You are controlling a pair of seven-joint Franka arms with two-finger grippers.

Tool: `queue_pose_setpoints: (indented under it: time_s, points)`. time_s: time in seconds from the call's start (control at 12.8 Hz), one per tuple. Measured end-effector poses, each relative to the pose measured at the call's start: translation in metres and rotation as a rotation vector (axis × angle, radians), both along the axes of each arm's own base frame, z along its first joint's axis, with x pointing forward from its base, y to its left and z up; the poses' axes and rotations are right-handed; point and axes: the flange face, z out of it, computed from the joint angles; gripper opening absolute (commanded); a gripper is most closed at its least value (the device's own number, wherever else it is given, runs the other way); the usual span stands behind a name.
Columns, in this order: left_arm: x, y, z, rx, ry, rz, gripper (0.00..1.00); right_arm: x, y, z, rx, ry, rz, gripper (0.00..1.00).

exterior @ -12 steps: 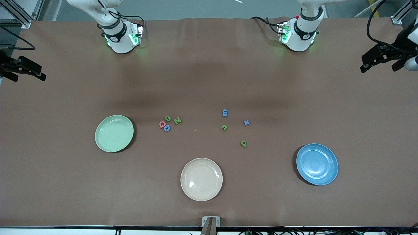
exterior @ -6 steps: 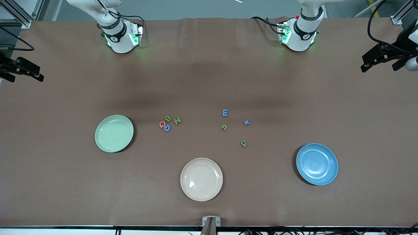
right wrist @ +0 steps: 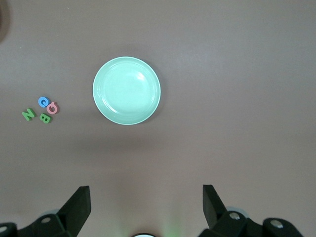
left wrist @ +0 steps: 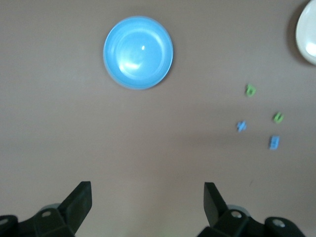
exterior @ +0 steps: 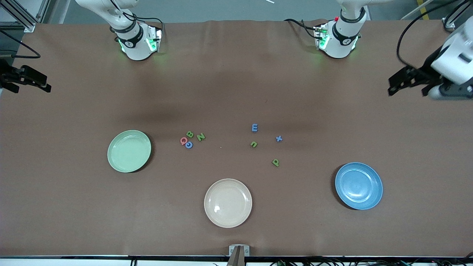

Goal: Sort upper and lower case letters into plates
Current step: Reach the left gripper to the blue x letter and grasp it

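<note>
Both hands are spread open and empty at the frame's side edges. The left hand [exterior: 397, 82], upper right, is over bare counter [exterior: 236, 92], closer to the lowercase x [exterior: 279, 138], u [exterior: 254, 144] and p [exterior: 275, 162] at centre; the blue plate [exterior: 358, 186] sits lower right. The right hand [exterior: 40, 83] waits at upper left.

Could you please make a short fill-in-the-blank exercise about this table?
1. The only red letter touches B and ___.
2. The plate nearest the front camera is ___.
3. The number of letters lying in plates is ___.
4. The p lies closest to the ___ plate.

Missing words: C; cream; zero; cream
</note>
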Motion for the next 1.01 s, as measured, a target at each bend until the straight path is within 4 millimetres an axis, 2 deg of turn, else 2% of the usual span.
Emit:
queue_pose_setpoints:
  time_s: [0.23, 0.39, 0.62, 0.86, 1.01]
  points:
    - [0.033, -0.05, -0.07, -0.034, -0.023, 0.054, 1.0, 0.0, 0.0, -0.002, 0.0, 0.003, 0.0, 1.0]
    - [0.037, -0.075, -0.126, -0.036, -0.014, 0.043, 1.0, 0.0, 0.0, -0.001, 0.0, 0.001, 0.0, 1.0]
    - [0.028, -0.112, -0.199, -0.039, 0.034, 0.089, 0.99, 0.001, 0.001, 0.0, 0.003, -0.01, 0.001, 1.0]
    - [0.01, -0.158, -0.247, -0.049, 0.048, 0.185, 0.94, 0.0, 0.0, 0.003, 0.003, -0.017, 0.0, 1.0]
    - [-0.004, -0.184, -0.283, -0.067, 0.044, 0.246, 0.85, -0.001, 0.0, 0.003, 0.003, -0.019, 0.0, 1.0]
